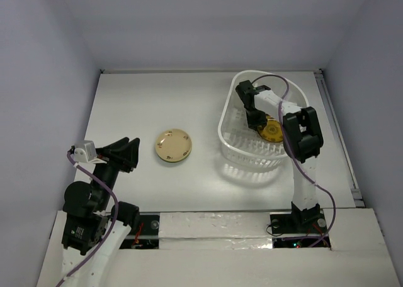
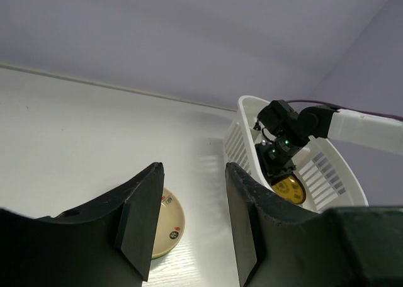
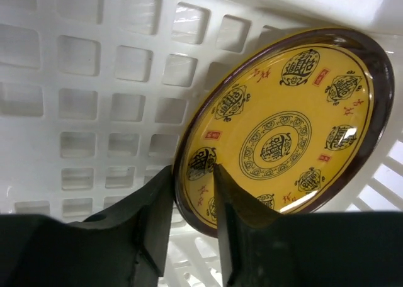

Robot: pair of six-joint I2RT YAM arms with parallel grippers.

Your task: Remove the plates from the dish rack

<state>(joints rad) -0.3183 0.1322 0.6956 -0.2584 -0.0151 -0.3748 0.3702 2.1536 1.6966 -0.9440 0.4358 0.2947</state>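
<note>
The white slatted dish rack (image 1: 234,150) stands at the right of the table. A yellow-orange plate with dark pattern (image 3: 283,123) leans inside it, also seen from above (image 1: 274,131) and in the left wrist view (image 2: 291,190). My right gripper (image 3: 192,174) is inside the rack, its jaws closed on the plate's lower left rim, one inside, one outside. A cream plate with dark marks (image 1: 174,146) lies flat on the table, left of the rack. My left gripper (image 2: 192,174) is open and empty, hovering near the cream plate (image 2: 167,224).
The rack's perforated wall (image 3: 94,79) is close behind the plate. The table's right edge has a metal rail (image 1: 337,123). Purple-grey walls (image 1: 44,79) enclose the table on three sides.
</note>
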